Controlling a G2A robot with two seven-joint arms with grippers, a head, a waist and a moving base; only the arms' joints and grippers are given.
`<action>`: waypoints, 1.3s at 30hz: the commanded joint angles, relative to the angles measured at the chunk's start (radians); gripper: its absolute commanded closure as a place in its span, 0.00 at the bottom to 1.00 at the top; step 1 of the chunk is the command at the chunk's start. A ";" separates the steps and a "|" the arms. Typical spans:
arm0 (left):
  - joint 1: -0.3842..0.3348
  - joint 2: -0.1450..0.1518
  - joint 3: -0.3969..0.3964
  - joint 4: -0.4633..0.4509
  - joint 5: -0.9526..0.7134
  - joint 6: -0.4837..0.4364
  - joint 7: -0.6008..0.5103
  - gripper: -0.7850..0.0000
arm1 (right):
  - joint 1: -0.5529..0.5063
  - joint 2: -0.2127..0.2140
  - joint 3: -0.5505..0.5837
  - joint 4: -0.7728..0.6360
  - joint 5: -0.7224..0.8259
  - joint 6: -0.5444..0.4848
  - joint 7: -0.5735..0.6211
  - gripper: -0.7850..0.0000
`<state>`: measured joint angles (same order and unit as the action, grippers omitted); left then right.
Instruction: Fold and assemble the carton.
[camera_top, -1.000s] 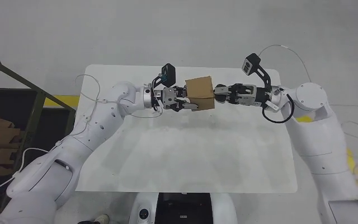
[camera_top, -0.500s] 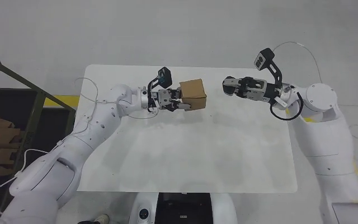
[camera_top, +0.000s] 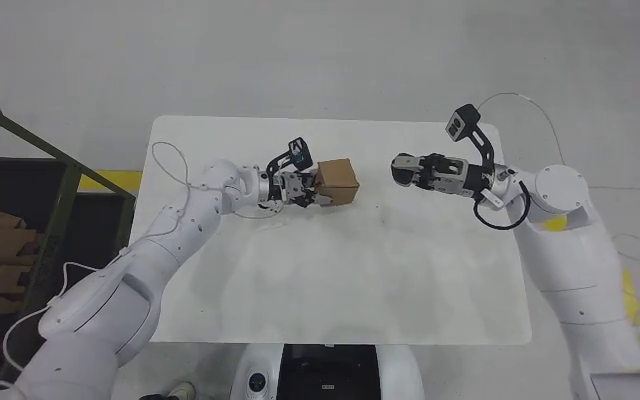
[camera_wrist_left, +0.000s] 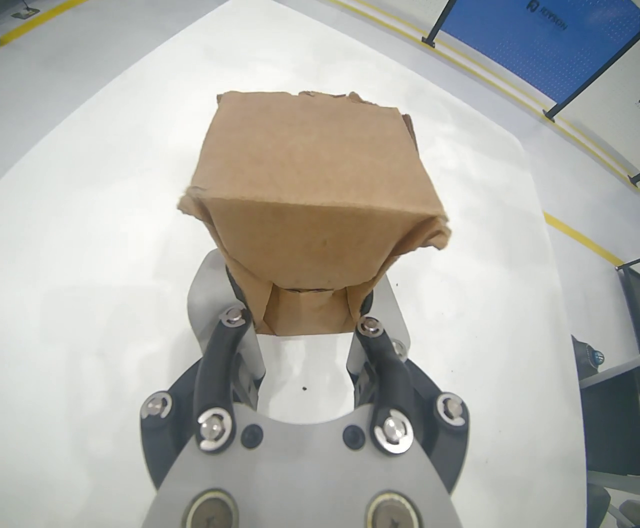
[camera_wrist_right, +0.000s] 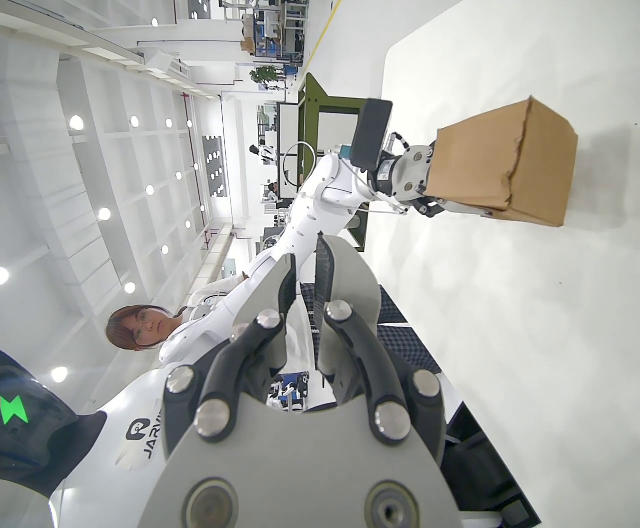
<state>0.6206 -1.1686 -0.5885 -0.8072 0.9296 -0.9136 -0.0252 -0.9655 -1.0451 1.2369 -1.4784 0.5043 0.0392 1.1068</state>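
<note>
The brown carton (camera_top: 338, 181) is a closed cube with a torn seam, at the back middle of the white table (camera_top: 330, 290). My left gripper (camera_top: 312, 190) is shut on its folded end from the left. In the left wrist view the fingers (camera_wrist_left: 235, 320) clamp a flap at the carton (camera_wrist_left: 310, 200) base. It is low over the table; I cannot tell whether it touches. My right gripper (camera_top: 398, 168) hangs to the carton's right, apart from it, its fingers together and nothing between them. The right wrist view has that gripper (camera_wrist_right: 305, 275) facing the carton (camera_wrist_right: 505, 165) and the left gripper (camera_wrist_right: 430, 202).
A dark green rack (camera_top: 40, 190) stands off the table's left side. A thin cable (camera_top: 170, 165) loops over the left arm near the table's back left corner. The front half of the table is bare white.
The right gripper is now apart from the carton's right end, still shut and nearly where it was. The left arm has carried the carton down and slightly to the left.
</note>
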 joint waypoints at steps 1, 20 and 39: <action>-0.004 -0.007 0.006 0.023 0.012 0.001 -0.001 0.03 | -0.001 0.000 -0.004 0.001 0.001 0.002 -0.001 0.90; 0.048 0.032 -0.056 0.022 -0.307 -0.099 0.075 0.00 | 0.039 -0.015 -0.037 0.075 0.025 -0.080 -0.062 0.99; 0.051 0.163 -0.329 0.006 -0.525 0.055 0.018 0.00 | -0.004 -0.026 0.012 0.266 -0.293 -0.455 -0.572 0.64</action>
<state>0.6671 -1.0100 -0.9045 -0.7984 0.4016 -0.8679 -0.0118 -0.9662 -1.0712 1.2452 -1.2183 0.2291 -0.4041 0.5687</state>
